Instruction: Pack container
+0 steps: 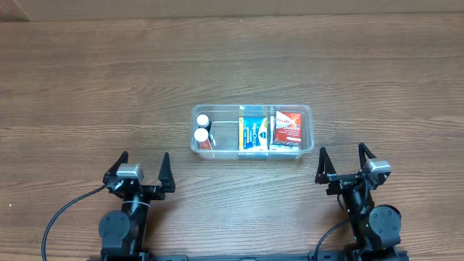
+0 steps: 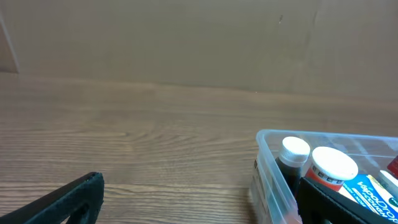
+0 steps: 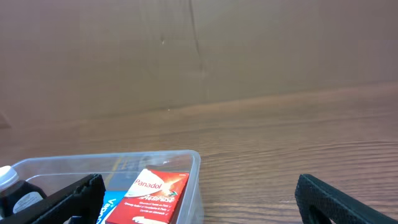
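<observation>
The clear plastic container [image 1: 307, 114] sits in the middle of the wooden table. Inside it are two small white-capped bottles [image 1: 202, 127] at the left end, a blue packet [image 1: 254, 133] in the middle and a red Panadol box [image 1: 288, 125] at the right end. My left gripper [image 1: 142, 168] is open and empty, in front of and left of the container. My right gripper [image 1: 342, 162] is open and empty, in front of and right of it. The left wrist view shows the container's left end [image 2: 268, 162] with the bottles [image 2: 293, 155]. The right wrist view shows its right end [image 3: 194, 163] with the red box [image 3: 152, 193].
The wooden table [image 1: 101, 80] runs around the container on all sides. A brown cardboard wall [image 2: 186, 37] stands behind the table's far edge.
</observation>
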Controlling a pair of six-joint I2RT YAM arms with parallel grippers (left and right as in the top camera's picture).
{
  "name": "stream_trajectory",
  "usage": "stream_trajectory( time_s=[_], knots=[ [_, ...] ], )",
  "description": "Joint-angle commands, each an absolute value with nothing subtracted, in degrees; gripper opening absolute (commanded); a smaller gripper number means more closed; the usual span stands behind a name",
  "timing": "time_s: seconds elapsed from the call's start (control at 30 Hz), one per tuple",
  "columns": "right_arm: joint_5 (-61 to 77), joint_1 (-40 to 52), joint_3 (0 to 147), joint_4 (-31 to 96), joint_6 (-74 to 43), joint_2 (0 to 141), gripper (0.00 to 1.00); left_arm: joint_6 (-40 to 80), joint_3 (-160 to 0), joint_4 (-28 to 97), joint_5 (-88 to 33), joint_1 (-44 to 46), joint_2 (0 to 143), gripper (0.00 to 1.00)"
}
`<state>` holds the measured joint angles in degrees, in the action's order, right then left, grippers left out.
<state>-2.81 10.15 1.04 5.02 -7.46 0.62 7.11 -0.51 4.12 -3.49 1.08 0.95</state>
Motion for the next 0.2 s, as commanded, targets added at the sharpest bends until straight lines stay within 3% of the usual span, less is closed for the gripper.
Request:
stream_trajectory(
  time_s=[0.0,0.17],
  knots=[
    [-2.7,10.0,0.5,4.6,-7.2,0.2,1.00,7.7,-0.3,4.1,-4.1,0.8,0.3,1.00],
    [-2.7,10.0,0.5,4.6,-7.2,0.2,1.00,7.7,-0.3,4.1,-4.1,0.8,0.3,1.00]
  ],
)
